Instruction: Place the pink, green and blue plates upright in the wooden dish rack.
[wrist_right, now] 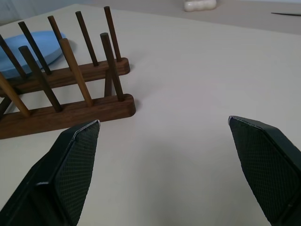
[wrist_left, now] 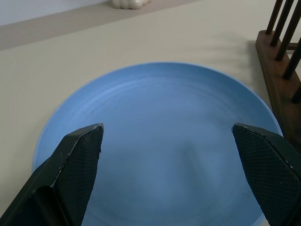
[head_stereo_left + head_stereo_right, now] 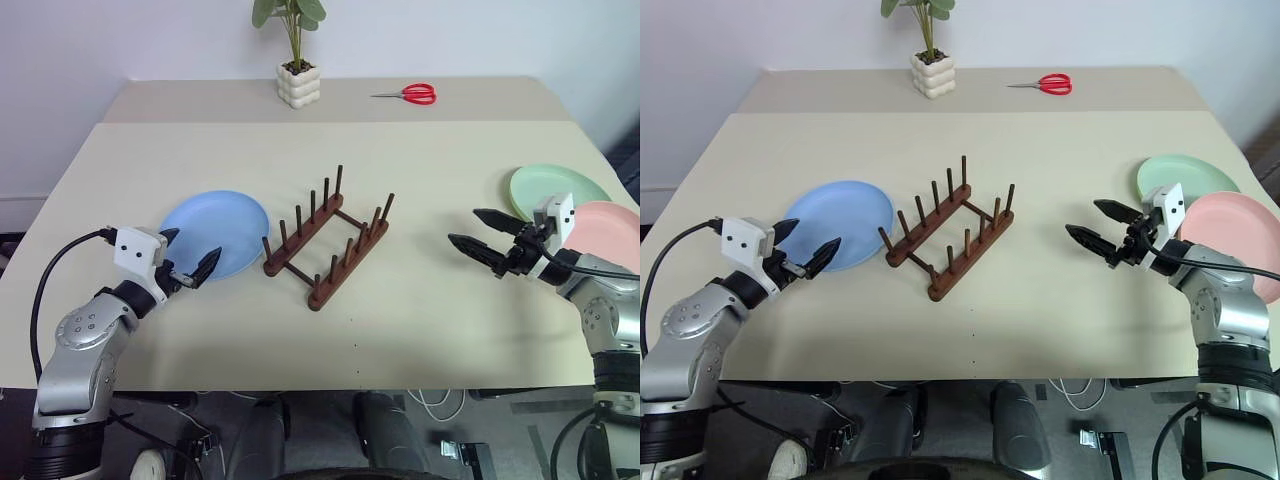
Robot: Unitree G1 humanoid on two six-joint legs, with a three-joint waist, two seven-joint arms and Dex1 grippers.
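The blue plate [image 3: 222, 226] lies flat on the table left of the wooden dish rack [image 3: 328, 240], which stands empty at the middle. My left gripper [image 3: 189, 255] hovers open over the plate's near left edge; the plate [image 2: 160, 141] spreads between its fingertips. At the right edge the green plate [image 3: 555, 187] lies flat with the pink plate [image 3: 612, 230] overlapping its near side. My right gripper [image 3: 481, 235] is open, left of those two plates, pointing toward the rack [image 1: 66, 89] with bare table between its fingers.
A potted plant [image 3: 297, 60] in a white pot and red scissors [image 3: 412, 94] sit on the far part of the table [image 3: 420, 160]. Open tabletop lies between the rack and my right gripper.
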